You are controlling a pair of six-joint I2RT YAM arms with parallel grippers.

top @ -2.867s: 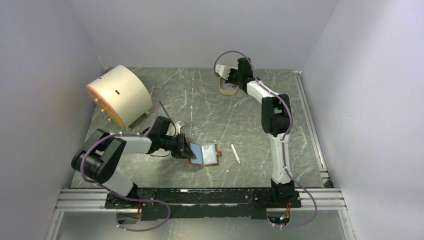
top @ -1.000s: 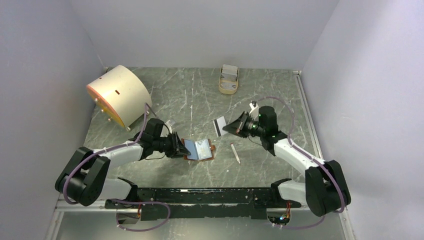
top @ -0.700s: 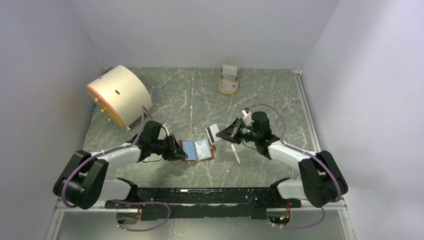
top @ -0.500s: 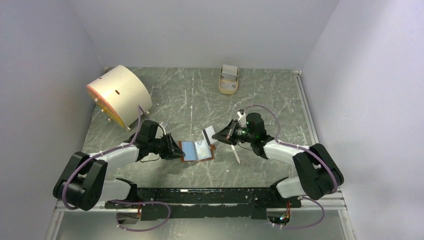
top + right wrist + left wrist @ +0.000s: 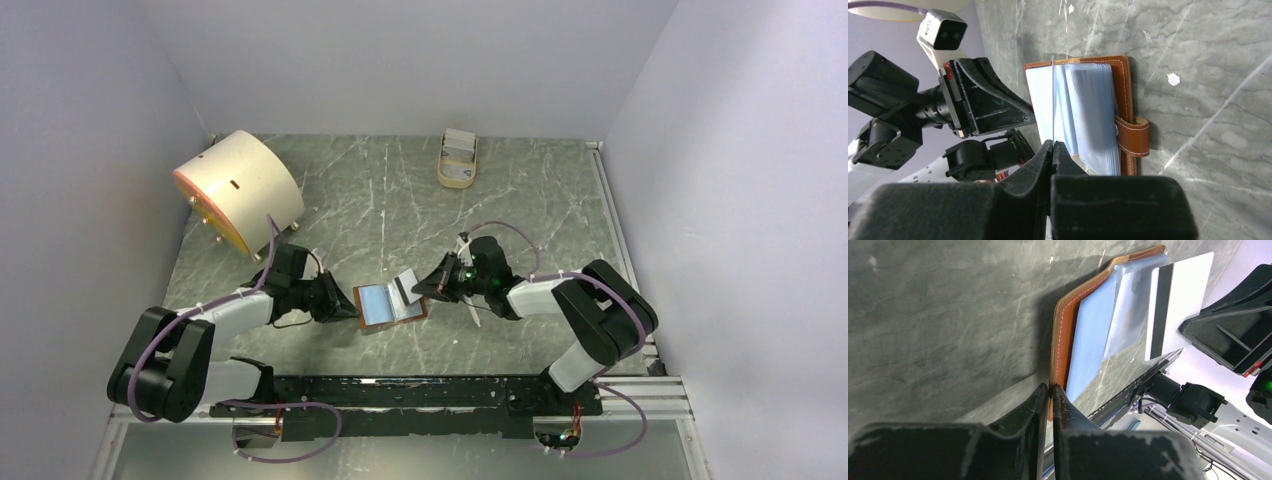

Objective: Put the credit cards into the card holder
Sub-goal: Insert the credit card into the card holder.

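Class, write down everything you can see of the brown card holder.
The card holder is a small brown leather wallet with pale stitching, lying open on the grey marbled table. Its inside is light blue, with clear plastic sleeves fanned up. A snap tab sticks out of its right cover. The left end effector is shut on its left cover's edge. A white card, held by the right end effector, stands edge-on over the sleeves; contact is unclear.

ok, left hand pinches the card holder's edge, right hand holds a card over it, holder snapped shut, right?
No, the card holder lies open, snap tab undone; the right wrist view shows it. The left hand pinches its edge, the right hand holds a credit card over it.
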